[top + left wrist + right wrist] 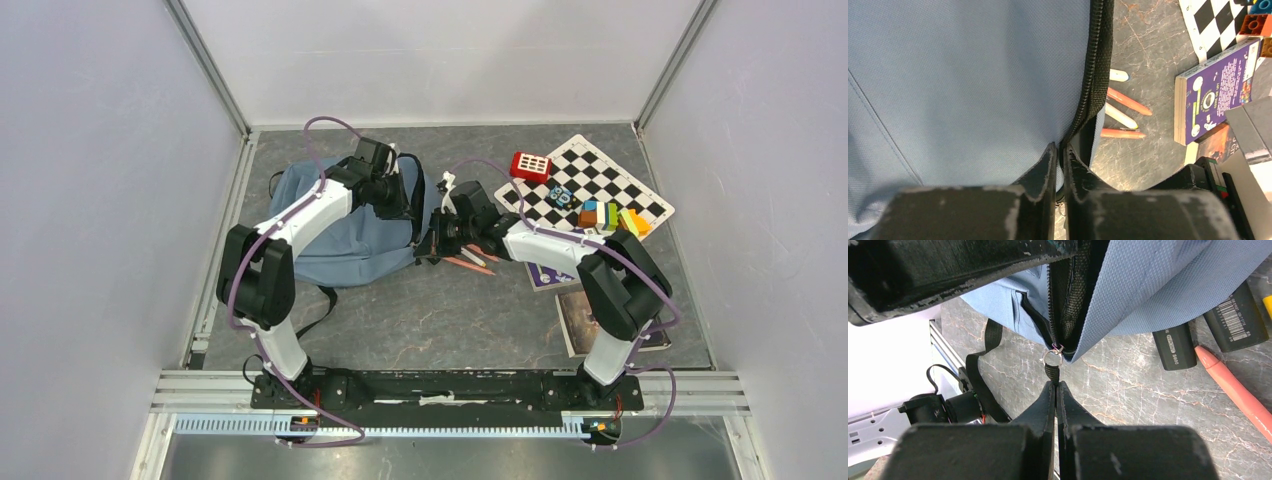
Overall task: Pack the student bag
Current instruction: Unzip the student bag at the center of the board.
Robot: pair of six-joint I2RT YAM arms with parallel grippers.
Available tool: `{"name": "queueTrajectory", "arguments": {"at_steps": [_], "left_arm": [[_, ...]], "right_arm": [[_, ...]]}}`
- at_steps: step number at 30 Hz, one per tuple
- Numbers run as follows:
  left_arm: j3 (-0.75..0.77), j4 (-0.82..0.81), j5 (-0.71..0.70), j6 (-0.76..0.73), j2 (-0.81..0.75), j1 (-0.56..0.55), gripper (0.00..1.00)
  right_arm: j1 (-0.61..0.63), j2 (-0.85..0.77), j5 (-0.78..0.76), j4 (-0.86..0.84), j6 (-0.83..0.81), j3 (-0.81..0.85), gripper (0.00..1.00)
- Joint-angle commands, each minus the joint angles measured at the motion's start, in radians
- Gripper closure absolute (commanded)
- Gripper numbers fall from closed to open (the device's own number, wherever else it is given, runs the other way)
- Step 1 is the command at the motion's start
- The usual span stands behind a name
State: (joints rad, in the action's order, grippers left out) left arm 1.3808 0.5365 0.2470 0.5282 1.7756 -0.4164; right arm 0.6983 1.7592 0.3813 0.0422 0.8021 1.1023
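Inventory, by count:
- One student bag (350,250), blue-grey.
- Two books: one purple paperback (1215,92) and one dark-covered book (572,325).
- One checkered board (600,175).
- One red keypad device (530,165) with white buttons.
- Two salmon pens (1128,101), seen in the left wrist view.
- Two white pens (1120,116), lying among the salmon ones.
- Two black markers (1175,345) with printed labels, seen in the right wrist view.
- One small dark item (558,195) on the board, kind unclear.
- Several coloured building blocks (605,215) in a cluster; the exact number cannot be told.
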Motion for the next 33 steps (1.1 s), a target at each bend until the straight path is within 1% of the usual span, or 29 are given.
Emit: {"name": "queueTrajectory", "arguments": {"at_steps": [1, 2, 8, 14, 20, 25, 28, 31, 33], "left_arm": [[0.034, -0.019, -0.015, 0.036, -0.042, 0.004, 0.95], [0.035, -0.023, -0.011, 0.045, -0.045, 0.003, 0.98], [0.104, -0.056, 0.011, 0.11, -0.038, 0.006, 0.98], [0.141, -0.165, 0.001, 0.245, -0.04, 0.014, 0.98], [0.169, -0.218, -0.008, 0.318, -0.024, 0.034, 0.98], [0.179, -0.203, -0.023, 0.285, -0.034, 0.043, 0.98], [0.166, -0.216, -0.016, 0.27, -0.042, 0.052, 0.98], [0.149, -0.236, -0.006, 0.258, -0.047, 0.062, 0.98], [0.128, -0.272, 0.01, 0.26, -0.054, 0.072, 0.98]], "right_arm": [[-0.008, -0.05, -0.007, -0.016, -0.02, 0.01, 1.0], [-0.011, -0.05, -0.01, -0.015, -0.024, 0.015, 1.0], [-0.014, -0.036, -0.006, 0.005, -0.05, 0.076, 1.0], [0.003, -0.012, 0.013, -0.005, -0.038, 0.111, 1.0], [0.036, 0.024, 0.02, -0.022, -0.03, 0.135, 1.0], [0.043, 0.044, 0.037, -0.034, -0.03, 0.137, 1.0], [0.051, 0.068, 0.094, -0.088, -0.03, 0.149, 1.0], [0.065, 0.101, 0.151, -0.063, -0.057, 0.205, 1.0], [0.074, 0.106, 0.156, -0.054, -0.068, 0.225, 1.0]]}}
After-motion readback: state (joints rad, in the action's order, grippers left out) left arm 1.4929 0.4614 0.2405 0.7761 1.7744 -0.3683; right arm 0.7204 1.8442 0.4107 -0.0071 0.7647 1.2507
